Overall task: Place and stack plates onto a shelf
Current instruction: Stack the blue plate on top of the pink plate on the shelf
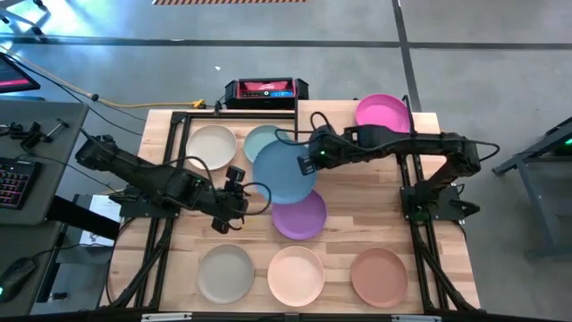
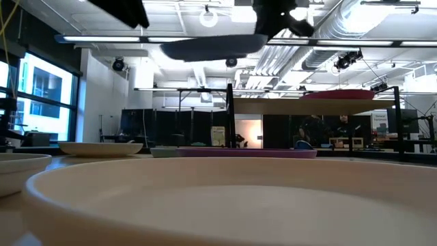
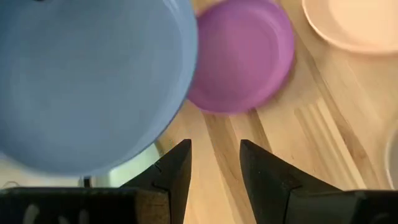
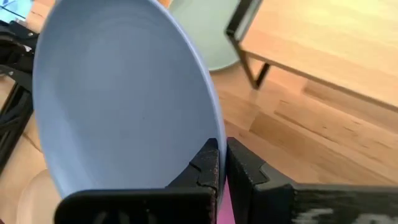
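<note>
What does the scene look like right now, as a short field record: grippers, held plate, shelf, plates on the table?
right gripper: shut on the blue plate rim, plate lifted
left gripper: open, empty, beside the blue plate
shelf: magenta plate on it
table: cream, pale teal, purple, grey-beige, peach, terracotta

The right hand [image 4: 222, 163] pinches the blue plate's [image 4: 124, 106] rim beside the shelf [image 4: 323, 43].

Black-red case [image 1: 265, 89], keyboard [image 1: 12, 183]
</note>
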